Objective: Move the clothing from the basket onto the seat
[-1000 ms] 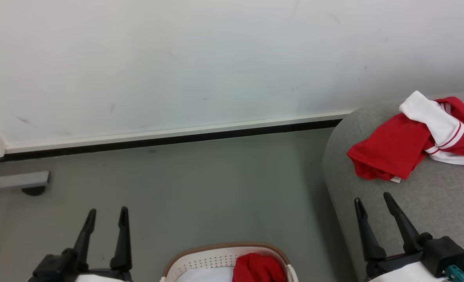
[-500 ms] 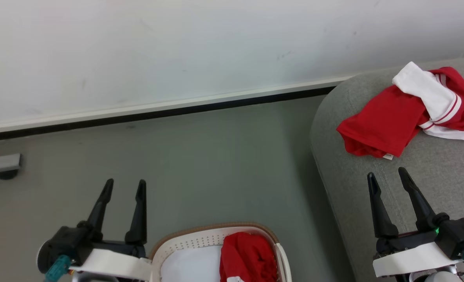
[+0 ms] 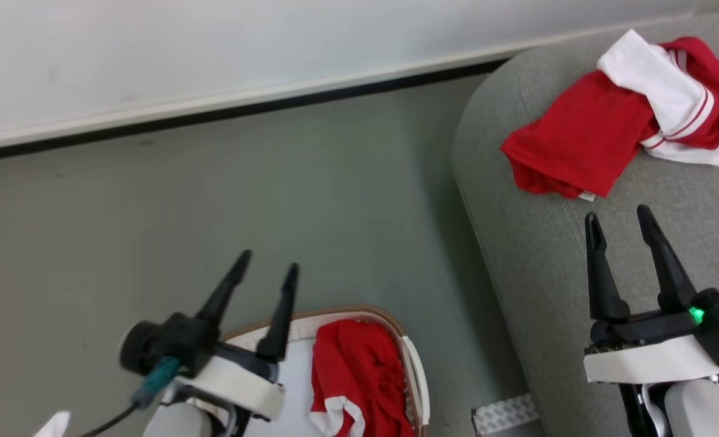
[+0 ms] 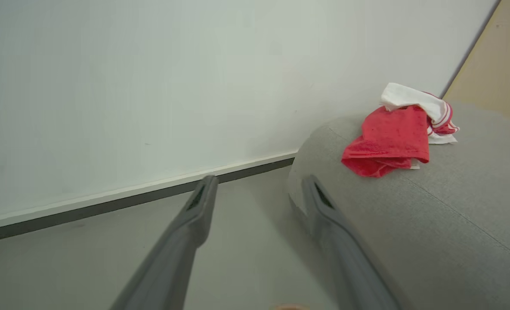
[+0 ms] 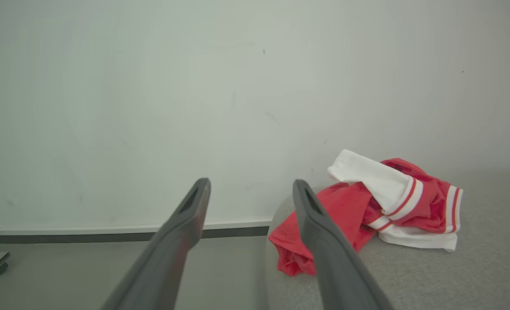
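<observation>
One red garment (image 3: 614, 115) with a white sleeve and striped trim lies crumpled on the grey sofa seat (image 3: 638, 255); it also shows as the garment (image 4: 392, 137) and the garment (image 5: 366, 211) in the wrist views. A second red garment (image 3: 359, 382) sits in the white basket (image 3: 417, 376) with its tan rim at the bottom centre. My left gripper (image 3: 268, 264) is open over the basket's left edge, holding nothing. Over the sofa, my right gripper (image 3: 617, 215) stands open and empty, just short of the first garment.
Grey floor (image 3: 213, 200) stretches between the basket and a white wall (image 3: 213, 48) with a dark baseboard. The sofa's rounded end (image 3: 486, 182) lies right of the basket. A patterned grey patch (image 3: 505, 413) sits on the floor by the sofa's base.
The head camera has tilted down and turned, so the whole scene has shifted. My left gripper has moved right, to the basket's left edge. More of the basket shows.
</observation>
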Robot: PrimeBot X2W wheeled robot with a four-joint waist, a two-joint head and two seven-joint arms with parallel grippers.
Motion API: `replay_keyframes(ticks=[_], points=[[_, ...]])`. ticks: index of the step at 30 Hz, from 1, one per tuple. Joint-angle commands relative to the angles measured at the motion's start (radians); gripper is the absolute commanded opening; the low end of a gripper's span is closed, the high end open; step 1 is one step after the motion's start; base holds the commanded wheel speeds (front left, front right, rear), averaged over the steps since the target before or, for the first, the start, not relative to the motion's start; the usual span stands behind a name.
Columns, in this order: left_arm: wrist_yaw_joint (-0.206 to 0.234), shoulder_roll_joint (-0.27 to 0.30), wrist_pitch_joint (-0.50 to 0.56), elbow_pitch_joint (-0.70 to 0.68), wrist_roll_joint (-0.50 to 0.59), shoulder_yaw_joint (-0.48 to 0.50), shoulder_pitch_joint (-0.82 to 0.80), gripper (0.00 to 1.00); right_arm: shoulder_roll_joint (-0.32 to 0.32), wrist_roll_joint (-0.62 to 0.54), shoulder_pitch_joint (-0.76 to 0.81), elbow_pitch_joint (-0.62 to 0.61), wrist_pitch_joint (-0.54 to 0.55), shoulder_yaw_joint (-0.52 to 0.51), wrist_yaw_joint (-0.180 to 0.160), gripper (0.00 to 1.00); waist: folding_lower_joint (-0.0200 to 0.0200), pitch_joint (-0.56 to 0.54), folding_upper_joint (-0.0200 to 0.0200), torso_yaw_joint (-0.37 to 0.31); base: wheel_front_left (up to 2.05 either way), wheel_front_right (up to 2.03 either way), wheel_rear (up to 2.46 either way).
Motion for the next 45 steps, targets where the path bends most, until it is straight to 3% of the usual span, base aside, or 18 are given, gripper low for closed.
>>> replay_keyframes(ticks=[1, 19, 29, 45], points=[[0.001, 0.013, -0.001, 0.009, -0.006, -0.013, -0.017, 1.0, -0.002, 0.005, -0.014, -0.007, -0.003, -0.006, -0.003, 1.0, -0.0001, 0.03, 0.0, -0.021, 0.0, 0.0, 0.0], [0.001, 0.147, 0.046, 0.319, -0.047, -0.378, -0.288, 1.0, 0.018, 0.009, -0.179, -0.091, -0.003, -0.078, -0.003, 1.0, -0.0001, 0.285, 0.0, -0.078, 0.0, 0.0, 0.0], [0.001, 0.184, 0.215, 0.51, -0.185, -0.609, -0.431, 1.0, 0.019, 0.03, -0.246, -0.144, -0.003, -0.094, -0.003, 1.0, -0.0001, 0.421, 0.0, -0.109, 0.0, 0.0, 0.0], [0.001, 0.242, 0.407, 0.622, -0.389, -0.884, -0.619, 1.0, 0.019, 0.094, -0.288, -0.17, -0.003, -0.088, -0.003, 1.0, -0.0001, 0.56, 0.0, -0.163, 0.0, 0.0, 0.0]])
